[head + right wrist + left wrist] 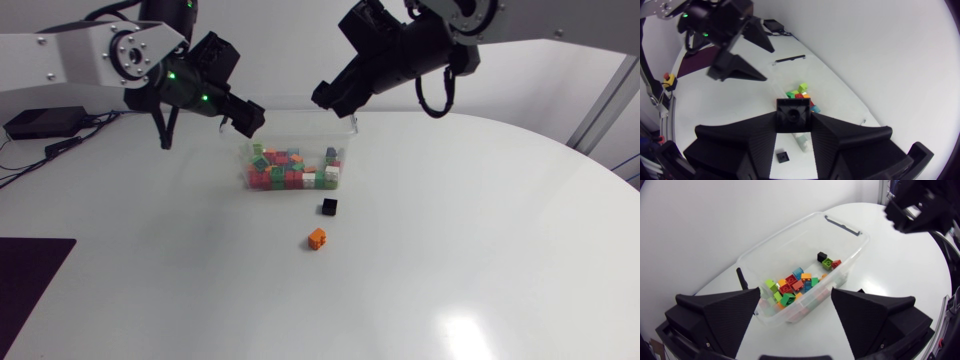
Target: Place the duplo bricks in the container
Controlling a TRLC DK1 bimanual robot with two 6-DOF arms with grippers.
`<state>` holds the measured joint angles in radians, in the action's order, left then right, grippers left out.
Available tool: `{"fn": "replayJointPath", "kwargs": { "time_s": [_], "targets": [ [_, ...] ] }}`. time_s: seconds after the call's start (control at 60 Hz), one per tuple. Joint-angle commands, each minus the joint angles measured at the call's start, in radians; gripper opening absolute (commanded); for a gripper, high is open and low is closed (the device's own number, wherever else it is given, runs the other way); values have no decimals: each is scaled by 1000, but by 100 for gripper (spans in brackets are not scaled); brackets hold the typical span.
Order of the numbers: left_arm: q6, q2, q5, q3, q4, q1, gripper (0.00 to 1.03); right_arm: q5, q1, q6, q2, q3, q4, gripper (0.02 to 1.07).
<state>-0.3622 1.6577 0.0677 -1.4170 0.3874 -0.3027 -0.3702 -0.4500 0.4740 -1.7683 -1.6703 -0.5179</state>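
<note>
Up in the top centre of the head view sits the clear container [300, 125], and it's well stocked: a heap of coloured bricks [290, 170] fills its floor. The left gripper [245, 115] hovers at the container's upper left corner. In its own wrist view the jaws are spread wide with nothing between them, and the container [785, 230] and the bricks [795, 285] lie ahead and below. Over at the upper right corner, the right gripper [335, 98] is clenched on a held black brick [792, 112], fingers pressing both sides. Two are out on the white table [480, 260]. A loose black brick [329, 206] lies just below the container, and an orange brick [316, 238] sits a little lower, near frame centre, apart from it.
</note>
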Motion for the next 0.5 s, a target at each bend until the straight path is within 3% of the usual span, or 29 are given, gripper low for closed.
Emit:
{"fn": "replayJointPath", "kwargs": {
  "time_s": [0.0,0.4,0.45,0.483],
  "targets": [
    [-53,-75,34,79,24,14,99,2,0,-54,-100,-69,13,27],
    [-210,-191,190,311,79,10,99,48,-3,-156,-407,-364,84,29],
    [-218,-182,198,329,82,-6,99,62,-3,-175,-445,-404,85,32],
    [-221,-170,198,339,90,-27,99,74,-3,-178,-471,-434,82,42]
  ]
}}
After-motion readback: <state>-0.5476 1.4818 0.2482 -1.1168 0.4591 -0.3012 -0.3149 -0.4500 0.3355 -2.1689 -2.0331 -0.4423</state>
